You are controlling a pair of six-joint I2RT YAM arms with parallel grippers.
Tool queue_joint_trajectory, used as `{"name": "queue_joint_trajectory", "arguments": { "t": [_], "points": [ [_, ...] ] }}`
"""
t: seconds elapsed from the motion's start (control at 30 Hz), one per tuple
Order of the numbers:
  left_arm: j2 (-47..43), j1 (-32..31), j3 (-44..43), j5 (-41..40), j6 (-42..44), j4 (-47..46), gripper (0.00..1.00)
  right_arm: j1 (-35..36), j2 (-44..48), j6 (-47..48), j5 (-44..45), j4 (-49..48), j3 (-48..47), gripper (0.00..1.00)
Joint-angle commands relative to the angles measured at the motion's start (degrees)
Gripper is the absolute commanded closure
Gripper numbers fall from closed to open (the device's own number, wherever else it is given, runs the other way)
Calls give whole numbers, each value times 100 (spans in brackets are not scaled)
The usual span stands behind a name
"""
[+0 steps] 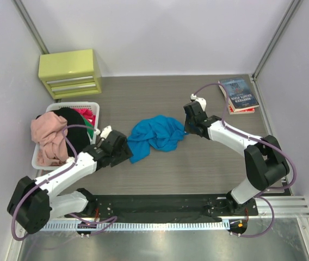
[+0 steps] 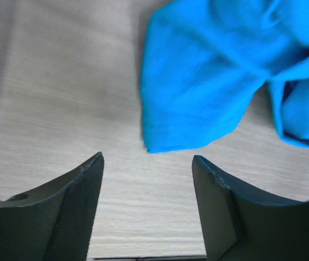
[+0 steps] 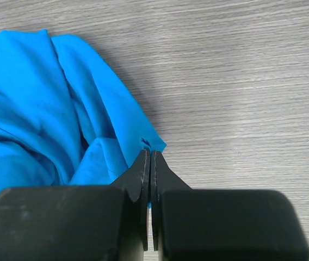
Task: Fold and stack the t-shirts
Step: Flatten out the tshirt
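Right gripper (image 3: 148,155): jaws pressed together on a hem corner of the blue shirt (image 1: 157,135), which lies crumpled on the table (image 1: 198,174). Left gripper (image 2: 146,163): spread wide, just short of the opposite hem (nothing held). Advice: pinch that edge too, then draw the cloth flat evenly. Writing: lettering on the book (image 1: 240,93) is partly readable, seemingly 'Nineteen Eighty-Four'

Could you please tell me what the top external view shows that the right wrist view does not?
Only the top view: the left gripper, a basket of shirts, a yellow-green drawer unit and books. Only the right wrist view: the right gripper, seen close, shut on the edge of the blue shirt. Both: that crumpled blue shirt on the wooden table.
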State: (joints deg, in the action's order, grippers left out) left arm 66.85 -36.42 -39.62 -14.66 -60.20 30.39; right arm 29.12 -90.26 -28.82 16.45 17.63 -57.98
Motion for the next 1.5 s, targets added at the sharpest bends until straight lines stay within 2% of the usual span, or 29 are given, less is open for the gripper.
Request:
{"name": "queue_joint_trajectory", "arguments": {
  "t": [0.0,0.13,0.23,0.4,0.5,0.53,0.63,0.67,0.73,0.77,0.8,0.83,0.87,0.93,1.13,1.23,1.33,1.47],
  "points": [
    [-339,-23,664,349,-500,-691,39,-3,88,-19,60,3,-196,99],
    [-129,-23,753,341,-869,-780,44,-12,-97,69,60,74,-363,99],
    [100,-23,929,261,-1063,-1193,46,-12,-150,69,8,92,-442,99],
    [670,-23,859,218,-993,-1632,47,-3,-238,157,34,153,-548,99],
    [934,-23,780,191,-923,-1834,54,-12,-247,192,78,206,-592,99],
    [1109,-23,763,156,-905,-1905,58,-3,-238,192,87,197,-609,99],
    [1417,-23,579,77,-678,-1967,90,-12,-229,219,104,215,-741,99],
    [1453,-14,334,25,-607,-1662,100,-12,-220,288,122,258,-820,99],
    [1297,4,-27,-325,-108,-1213,100,-30,-133,359,209,346,-1187,99],
    [1174,30,-542,-528,121,-646,100,-73,-106,394,245,460,-1364,99],
    [1068,30,-860,-738,723,-344,100,-108,-54,455,254,530,-1583,99],
    [971,39,-1542,-1297,999,-54,100,-152,-27,500,280,601,-2046,99],
    [814,74,-1880,-1521,1359,332,100,-222,-1,535,297,601,-2260,99],
    [716,188,-2782,-1837,2331,467,100,-310,52,640,306,601,-2960,99],
    [566,671,-4779,-1848,4066,249,100,-557,157,1184,324,532,-4684,99],
    [513,689,-5457,-1830,4560,160,100,-583,298,1457,219,391,-5204,99],
    [382,689,-5863,-1892,4877,256,100,-592,622,1502,17,277,-5277,99],
    [101,689,-5996,-1875,4529,712,100,-583,1176,1327,103,294,-4838,99]
  ]
}}
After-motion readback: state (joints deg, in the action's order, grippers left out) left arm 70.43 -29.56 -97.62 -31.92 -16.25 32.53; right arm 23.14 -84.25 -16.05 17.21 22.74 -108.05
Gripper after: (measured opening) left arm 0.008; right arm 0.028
